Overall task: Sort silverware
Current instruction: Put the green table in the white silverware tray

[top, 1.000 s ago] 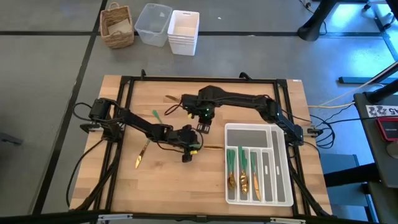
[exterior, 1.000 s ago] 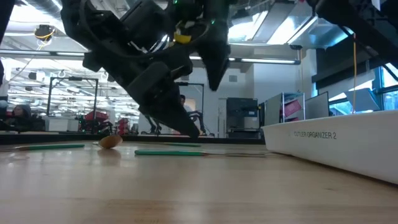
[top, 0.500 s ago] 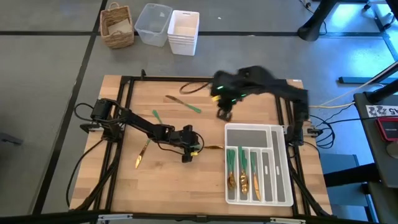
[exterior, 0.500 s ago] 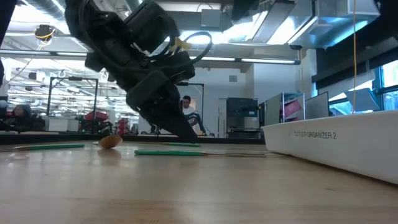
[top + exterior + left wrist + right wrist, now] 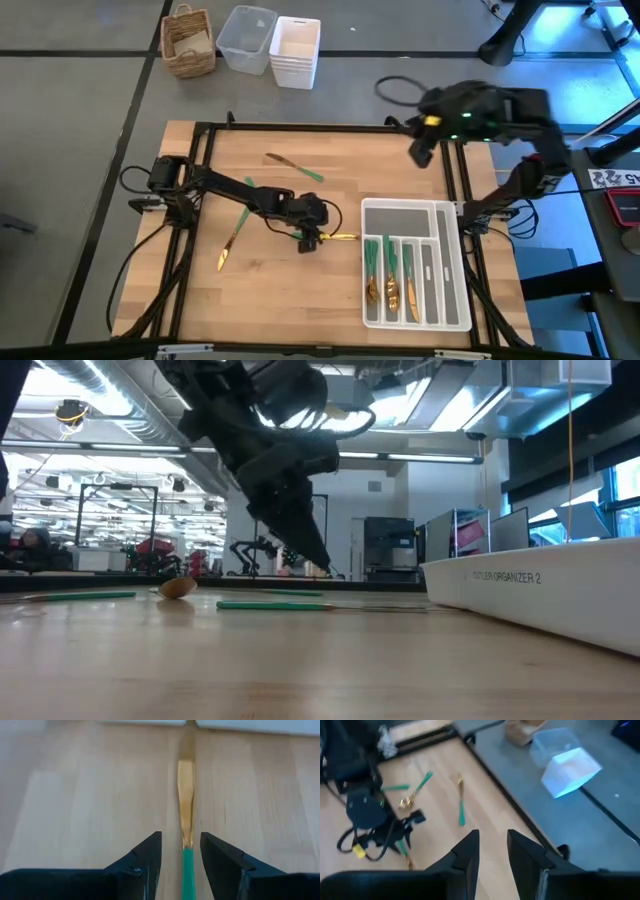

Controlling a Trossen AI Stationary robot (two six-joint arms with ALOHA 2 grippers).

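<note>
The left gripper sat low over the middle of the table, just beside the tray's left wall. Its fingers were spread, and a knife lay flat on the wood in the gap between them, touching neither: green handle in between the tips, gold blade running on toward the tray. The right gripper hung high over the table's far right edge, fingers parted and empty. Other silverware lay in the tray's slots, and three pieces lay loose on the left half.
</note>
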